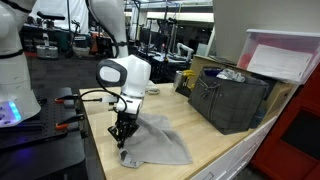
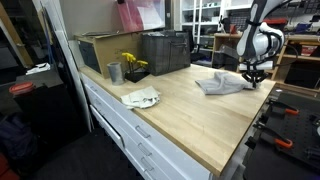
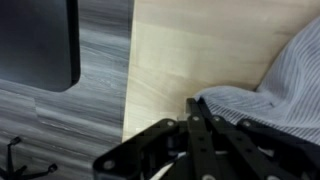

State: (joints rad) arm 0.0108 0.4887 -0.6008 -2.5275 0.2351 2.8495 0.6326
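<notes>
Gripper [image 1: 123,130] low over wooden table [image 1: 215,145], fingers pinched together on corner of grey cloth [image 1: 158,141]. Cloth lies rumpled, flat on top. Long axis runs from fingertips inward, away from table edge beside gripper. Pinched corner points at gripper.

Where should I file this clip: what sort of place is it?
Likely a robotics lab or workshop: a long wooden workbench with drawers, a dark storage crate on it, and equipment racks behind.
</notes>
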